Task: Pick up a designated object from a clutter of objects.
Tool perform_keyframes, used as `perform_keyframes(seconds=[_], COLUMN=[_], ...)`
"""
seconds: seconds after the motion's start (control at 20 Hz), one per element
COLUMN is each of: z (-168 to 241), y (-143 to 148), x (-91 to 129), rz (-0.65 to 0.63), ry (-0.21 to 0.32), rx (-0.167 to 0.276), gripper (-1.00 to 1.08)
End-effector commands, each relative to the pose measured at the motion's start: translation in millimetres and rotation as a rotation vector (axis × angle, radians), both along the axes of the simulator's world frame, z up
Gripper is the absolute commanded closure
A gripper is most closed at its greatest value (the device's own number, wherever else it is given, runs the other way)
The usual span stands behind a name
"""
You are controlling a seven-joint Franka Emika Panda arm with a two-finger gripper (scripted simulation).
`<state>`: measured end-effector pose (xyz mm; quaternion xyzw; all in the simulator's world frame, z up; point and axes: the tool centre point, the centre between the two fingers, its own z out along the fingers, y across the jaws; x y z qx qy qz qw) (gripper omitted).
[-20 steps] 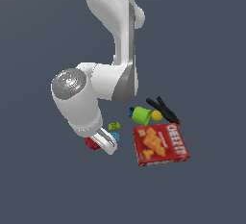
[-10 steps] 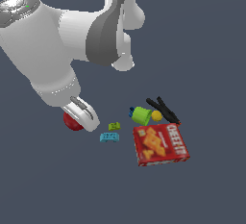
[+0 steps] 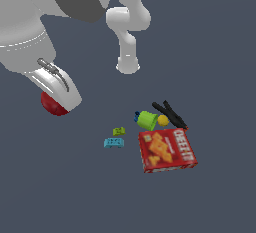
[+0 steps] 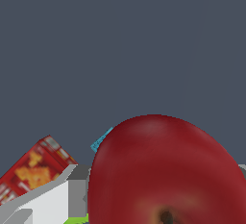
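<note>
Tabletop (image 3: 215, 37): flat, plain dark slate-blue surface, matte and uniform in colour. It runs to every border of the exterior view, near and far, left and right. The same blue-grey surface (image 4: 120, 40) fills most of the wrist view.

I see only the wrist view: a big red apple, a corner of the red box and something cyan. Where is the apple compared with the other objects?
Observer: In the exterior view, the apple is apart from the clutter, far toward the exterior view's left of the Cheez-It box.
Operator: What else is near the box?
Observer: A green cup, a yellow ball and a black tool, close together beside it.
Operator: Is the cyan thing alone?
Observer: No, a small green block lies next to the cyan block.
</note>
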<state>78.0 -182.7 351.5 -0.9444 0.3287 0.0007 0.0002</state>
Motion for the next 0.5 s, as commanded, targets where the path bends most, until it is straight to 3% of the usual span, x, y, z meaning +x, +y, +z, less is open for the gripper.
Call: perform_keyframes(seconds=[0.0,0.45], z=[14.9,30.0], y=[-4.8,-11.1], x=[-2.1,-2.8], rz=[0.001,0.002], ry=[-0.001,-0.001], rx=[-0.001,-0.001], gripper=[1.08,1.08])
